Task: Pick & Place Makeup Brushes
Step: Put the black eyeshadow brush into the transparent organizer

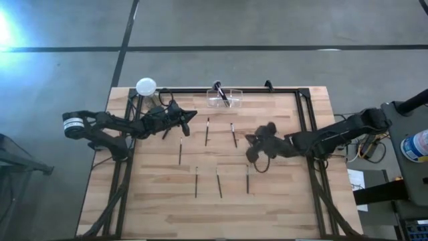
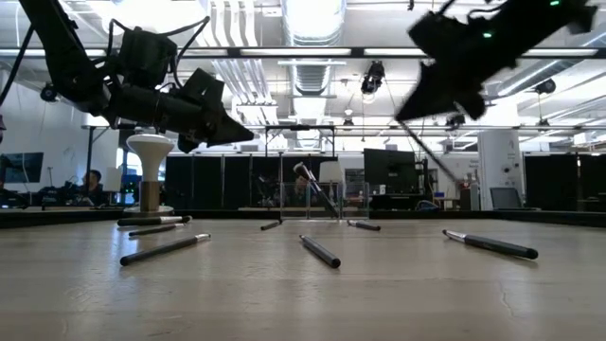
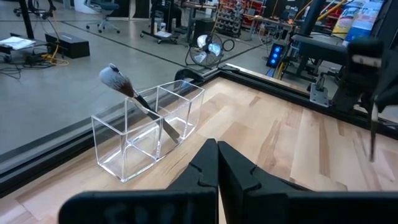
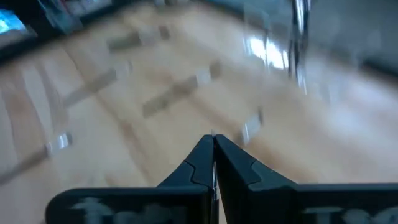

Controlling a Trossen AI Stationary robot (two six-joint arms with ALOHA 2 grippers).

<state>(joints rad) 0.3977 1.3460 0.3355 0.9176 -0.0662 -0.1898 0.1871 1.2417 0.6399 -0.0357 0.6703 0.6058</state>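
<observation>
Several slim dark makeup brushes (image 1: 207,131) lie scattered flat across the pale wood-plank bench (image 1: 281,201); one fluffy-headed brush (image 3: 134,98) leans in a clear square-walled holder (image 3: 149,134) at the far edge. The left gripper (image 1: 189,120) hangs above the bench near a white ball-topped stand (image 1: 146,86), fingers pressed together, empty. The right gripper (image 4: 213,152) hovers mid-bench, fingers closed on a thin brush handle (image 2: 423,149)
</observation>
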